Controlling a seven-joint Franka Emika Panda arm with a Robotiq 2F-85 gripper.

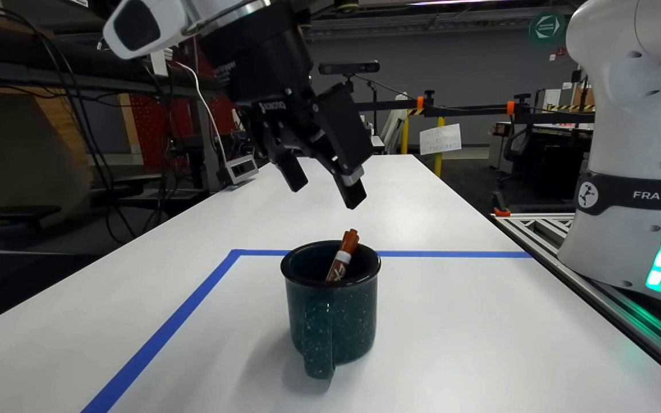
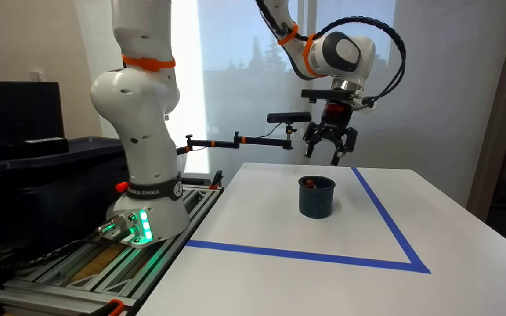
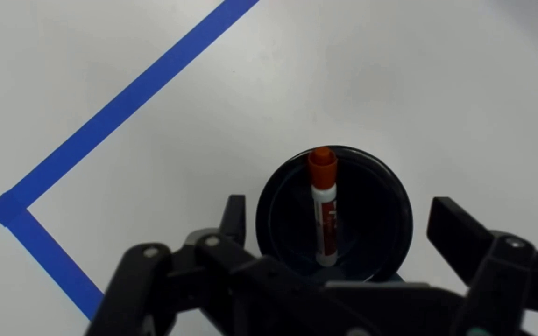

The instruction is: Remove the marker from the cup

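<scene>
The cup (image 1: 333, 321) stands upright on the white table (image 1: 451, 321), inside the corner that the blue tape (image 1: 170, 327) makes. It is dark green with small pale specks, and in an exterior view its handle (image 1: 319, 344) points to the front. The marker (image 1: 343, 256) is in the cup; it leans there, with its orange-red cap (image 3: 323, 172) up at the rim (image 3: 406, 212) and its white body (image 3: 323, 193), bearing a dark red label (image 3: 329, 228), going down inside. The lower end lies in a dark place, so I cannot say surely whether it touches the bottom of the cup. The gripper (image 1: 325, 188) is above the cup and apart from it, and in an exterior view it is clearly tilted. Its jaws are spread, with a broad gap between them; in the wrist view one finger (image 3: 458, 233) appears on each side of the cup. The arm (image 2: 143, 145) reaches over the table, and in both exterior views a green light (image 2: 146, 226) shines on its base (image 2: 165, 219). Farther back, in an exterior view, a white paper (image 1: 440, 139) is seen in front of a yellow post (image 1: 438, 163).
</scene>
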